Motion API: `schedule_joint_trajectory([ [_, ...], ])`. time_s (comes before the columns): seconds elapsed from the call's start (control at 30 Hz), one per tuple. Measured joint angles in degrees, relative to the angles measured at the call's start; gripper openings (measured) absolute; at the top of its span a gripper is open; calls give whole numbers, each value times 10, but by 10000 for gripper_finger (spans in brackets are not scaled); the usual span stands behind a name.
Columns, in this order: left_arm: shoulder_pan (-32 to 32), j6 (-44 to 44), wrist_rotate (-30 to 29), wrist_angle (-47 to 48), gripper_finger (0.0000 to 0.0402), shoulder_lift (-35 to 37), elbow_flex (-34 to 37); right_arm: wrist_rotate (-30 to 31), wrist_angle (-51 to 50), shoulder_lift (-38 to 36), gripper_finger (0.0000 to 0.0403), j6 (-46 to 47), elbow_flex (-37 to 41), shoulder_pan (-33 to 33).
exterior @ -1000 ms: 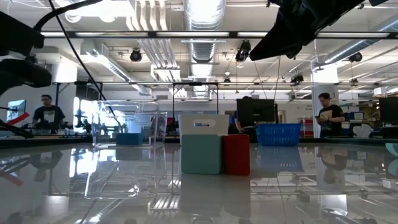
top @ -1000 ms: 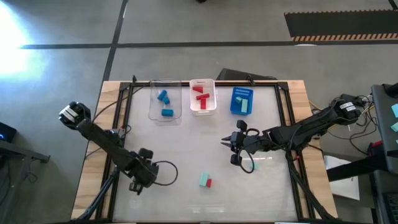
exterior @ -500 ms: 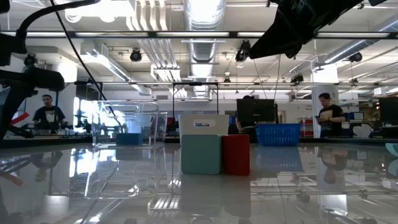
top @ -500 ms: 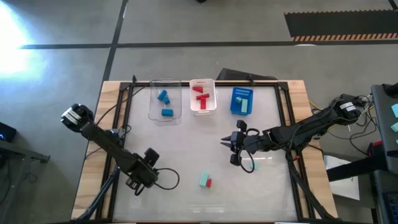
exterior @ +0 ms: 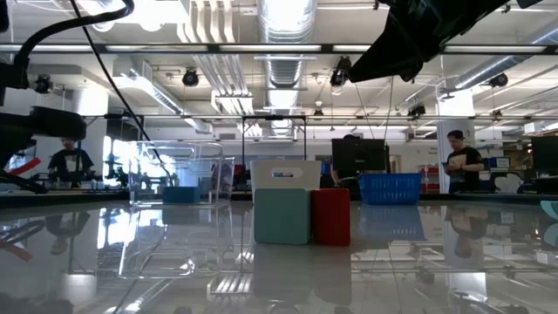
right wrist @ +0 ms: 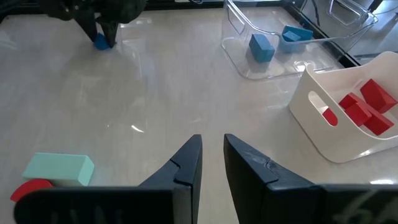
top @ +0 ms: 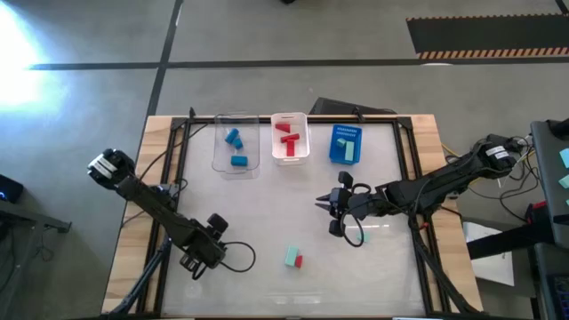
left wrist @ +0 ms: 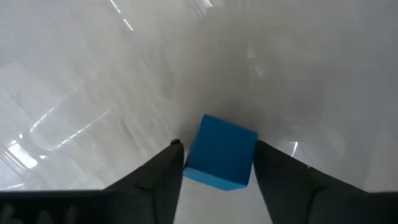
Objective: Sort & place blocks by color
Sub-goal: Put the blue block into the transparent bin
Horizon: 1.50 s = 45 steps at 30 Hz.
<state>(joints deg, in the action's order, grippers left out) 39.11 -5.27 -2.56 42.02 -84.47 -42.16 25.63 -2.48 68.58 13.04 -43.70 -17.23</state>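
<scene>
- Left tool (left wrist: 217,163) clamps a blue block (left wrist: 220,152) on the tabletop (top: 267,204), ready for the clear bin (top: 236,142).
- Right tool (right wrist: 211,158) waits mid-table, nearly closed, empty.

Three bins stand in a row along the far edge of the glossy white table (top: 267,204): the clear plastic bin (top: 236,145) on the left, the white plastic bin (top: 290,138) in the middle, the blue mesh basket (top: 346,144) on the right. Three bright blue blocks (top: 235,148) lie in the clear bin and red blocks (top: 286,135) in the white bin. Near the front edge, a pale mint-teal block (top: 291,257) and a small red block (top: 300,261) sit touching, side by side. Left of them, a bright blue cube (left wrist: 220,152) sits between the left gripper's (top: 193,265) fingers. The right gripper (top: 325,216) hovers right of centre, behind that pair.
</scene>
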Motion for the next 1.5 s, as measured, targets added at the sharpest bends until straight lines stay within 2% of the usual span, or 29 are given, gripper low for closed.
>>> schedule_joint_trajectory([
  [0.17,0,-4,-5,6,123,1,0,0,0,0,57,0,0,0],
  [0.33,-4,-19,-18,10,123,-1,-6,0,0,0,57,0,0,0],
  [0.47,-21,-19,-80,10,130,0,-41,0,-1,0,57,0,0,0],
  [0.7,-119,-9,-143,56,132,6,-124,0,-1,0,57,-2,0,0],
  [0.93,-262,81,-191,97,133,33,-217,0,-2,0,57,-2,0,0],
  [1.23,-549,237,-184,73,134,45,-238,0,-2,0,57,-2,0,0],
  [1.37,-667,281,-109,-14,134,23,-237,0,-2,0,57,-6,0,0],
  [1.43,-715,288,-60,-72,134,6,-238,0,-2,0,57,-11,0,0],
  [1.5,-754,290,-37,-109,134,-18,-238,0,-2,0,57,-11,0,0],
])
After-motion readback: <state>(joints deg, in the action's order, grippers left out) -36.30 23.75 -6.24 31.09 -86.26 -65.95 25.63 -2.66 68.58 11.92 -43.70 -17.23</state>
